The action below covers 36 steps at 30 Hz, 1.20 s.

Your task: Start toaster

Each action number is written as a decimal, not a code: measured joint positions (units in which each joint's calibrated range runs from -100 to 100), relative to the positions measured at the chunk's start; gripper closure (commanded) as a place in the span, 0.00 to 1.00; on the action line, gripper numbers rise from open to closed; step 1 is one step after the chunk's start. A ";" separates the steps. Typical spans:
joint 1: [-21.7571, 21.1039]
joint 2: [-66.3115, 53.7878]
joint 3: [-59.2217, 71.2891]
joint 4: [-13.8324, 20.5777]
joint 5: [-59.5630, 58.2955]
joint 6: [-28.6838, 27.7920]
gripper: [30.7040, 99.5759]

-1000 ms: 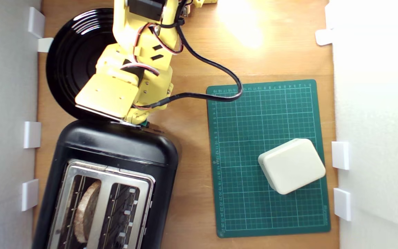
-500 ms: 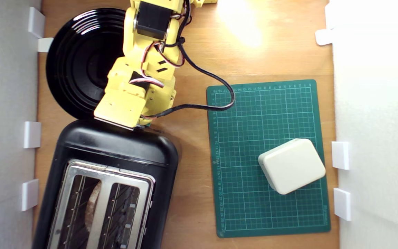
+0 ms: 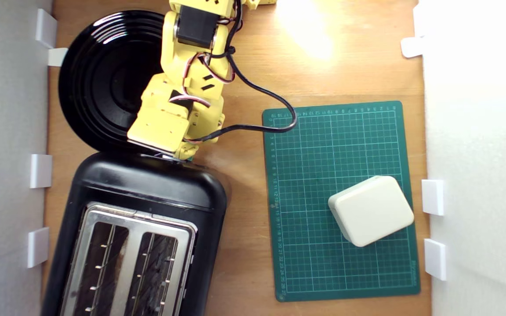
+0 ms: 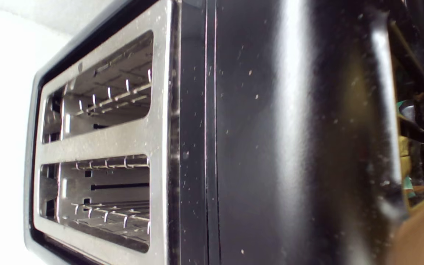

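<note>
Black toaster (image 3: 147,193) on wooden table (image 3: 244,66), black plate (image 3: 99,79) touching its far end, green cutting mat (image 3: 314,145) beside toaster, cream box (image 3: 370,210) on mat, yellow gripper (image 3: 178,157) at toaster's end, grip state possibly hidden, cannot tell.

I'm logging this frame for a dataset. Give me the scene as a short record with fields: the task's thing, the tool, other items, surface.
toaster: black, two slots; no bread visible in either slot
tool: at the toaster's end nearest the plate, by the lever; whether open or shut cannot be told
plate: black, empty, partly under the arm
mat: green grid, on the exterior view's right
box: cream, on the mat
surface: wooden table
</note>
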 measured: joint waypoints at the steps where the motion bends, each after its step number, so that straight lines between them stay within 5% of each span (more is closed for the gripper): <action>1: 0.00 0.00 0.09 -0.58 0.00 0.00 0.99; 9: 0.09 -0.25 4.36 -6.26 -4.00 0.32 0.99; 36: 3.25 -1.00 17.61 -7.80 -17.45 0.75 0.99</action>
